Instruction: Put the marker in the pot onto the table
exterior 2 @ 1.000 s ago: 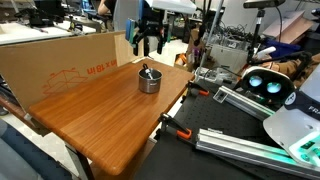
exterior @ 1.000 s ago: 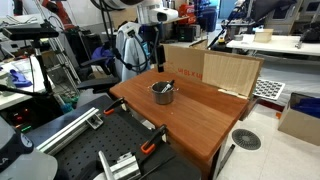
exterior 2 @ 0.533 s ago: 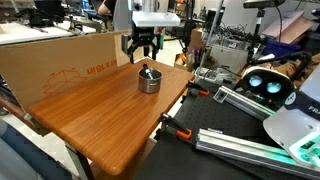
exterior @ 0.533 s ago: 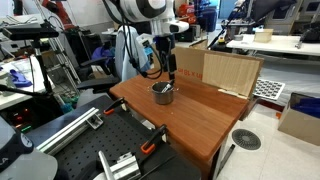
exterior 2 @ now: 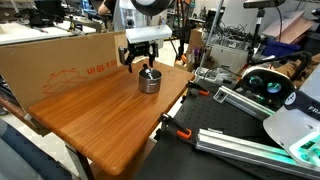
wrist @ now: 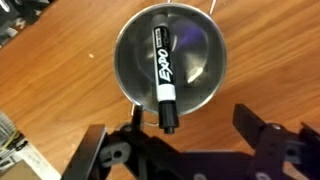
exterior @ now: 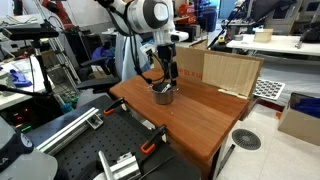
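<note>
The marker in the pot reads EXPO.

Black-white marker lying inside silver pot; pot on reddish table.

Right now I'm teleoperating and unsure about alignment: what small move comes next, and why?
Probably lower the open claw straight down. The marker leans in the pot, with its near end lined up between the fingers, and it is not yet gripped.
</note>
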Controlling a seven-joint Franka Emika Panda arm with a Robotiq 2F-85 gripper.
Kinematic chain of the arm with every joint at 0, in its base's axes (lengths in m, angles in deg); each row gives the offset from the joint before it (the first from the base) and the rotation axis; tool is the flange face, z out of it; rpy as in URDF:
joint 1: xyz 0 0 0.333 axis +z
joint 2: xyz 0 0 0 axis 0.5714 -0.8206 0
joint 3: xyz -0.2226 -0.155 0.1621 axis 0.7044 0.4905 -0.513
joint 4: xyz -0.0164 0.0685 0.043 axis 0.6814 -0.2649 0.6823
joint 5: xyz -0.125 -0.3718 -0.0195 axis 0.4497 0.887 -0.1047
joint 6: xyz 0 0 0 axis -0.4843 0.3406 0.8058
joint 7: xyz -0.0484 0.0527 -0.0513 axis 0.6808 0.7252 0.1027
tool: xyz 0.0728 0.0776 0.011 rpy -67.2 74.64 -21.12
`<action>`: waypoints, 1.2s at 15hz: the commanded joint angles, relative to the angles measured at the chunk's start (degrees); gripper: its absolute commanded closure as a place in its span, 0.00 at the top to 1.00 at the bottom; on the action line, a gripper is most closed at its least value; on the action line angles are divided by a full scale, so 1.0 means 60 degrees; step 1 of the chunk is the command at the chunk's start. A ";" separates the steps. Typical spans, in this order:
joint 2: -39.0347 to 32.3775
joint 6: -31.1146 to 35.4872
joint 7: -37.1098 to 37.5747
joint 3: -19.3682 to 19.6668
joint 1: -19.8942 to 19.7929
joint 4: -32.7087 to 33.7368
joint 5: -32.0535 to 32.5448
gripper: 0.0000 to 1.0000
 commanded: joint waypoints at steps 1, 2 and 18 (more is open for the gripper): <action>-0.0212 -0.0078 0.0171 0.0317 0.0329 0.0262 0.0190 0.66; -0.0217 -0.0063 0.0147 0.0337 0.0343 0.0276 0.0190 0.56; 0.0403 0.0185 -0.0141 0.0307 0.0250 0.0037 -0.0001 0.05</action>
